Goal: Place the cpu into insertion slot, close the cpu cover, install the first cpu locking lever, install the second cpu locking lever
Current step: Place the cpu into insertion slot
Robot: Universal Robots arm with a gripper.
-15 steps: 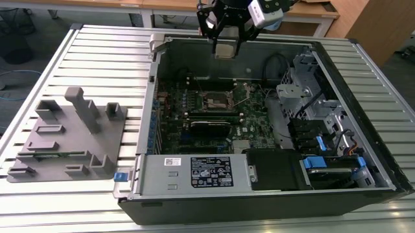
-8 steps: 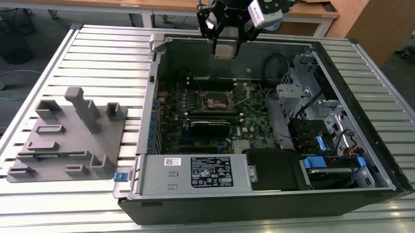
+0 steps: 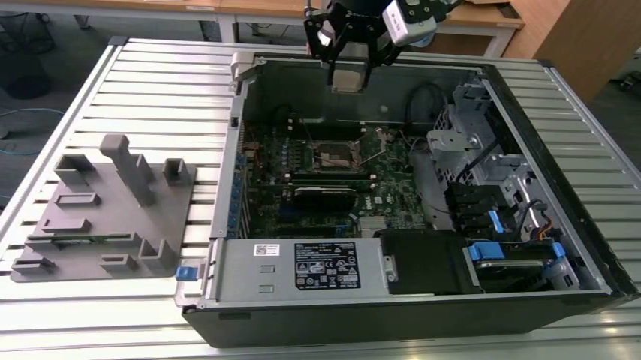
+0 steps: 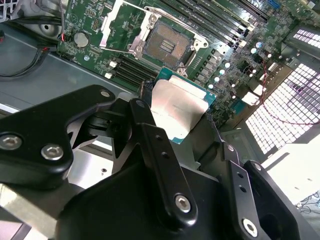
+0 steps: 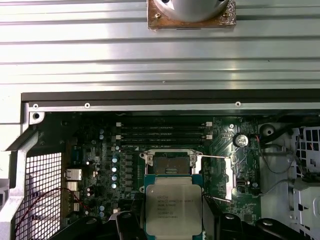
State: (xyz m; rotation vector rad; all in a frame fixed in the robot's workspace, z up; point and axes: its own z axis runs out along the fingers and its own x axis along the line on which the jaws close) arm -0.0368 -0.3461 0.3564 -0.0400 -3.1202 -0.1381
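Note:
My gripper (image 3: 347,81) hangs above the far wall of the open computer case (image 3: 228,150), shut on the cpu (image 3: 347,75). In both wrist views the black fingers (image 5: 131,226) clamp two opposite edges of the cpu (image 5: 173,207) (image 4: 177,107), a silver-topped chip on a green base. The insertion slot (image 3: 335,156) (image 5: 170,162) (image 4: 167,45) lies open on the green motherboard, below the chip and apart from it. The cpu cover (image 4: 122,22), a silvery frame, stands flipped up beside the slot. Thin wire levers (image 5: 215,158) stick out next to it.
A grey holder block (image 3: 110,210) with slots sits on the slatted metal table (image 3: 150,82) at the exterior view's left. Inside the case are a power supply (image 3: 300,266) at the near side, drive cages and cables (image 3: 481,165) at the exterior view's right, and black memory slots (image 5: 162,131).

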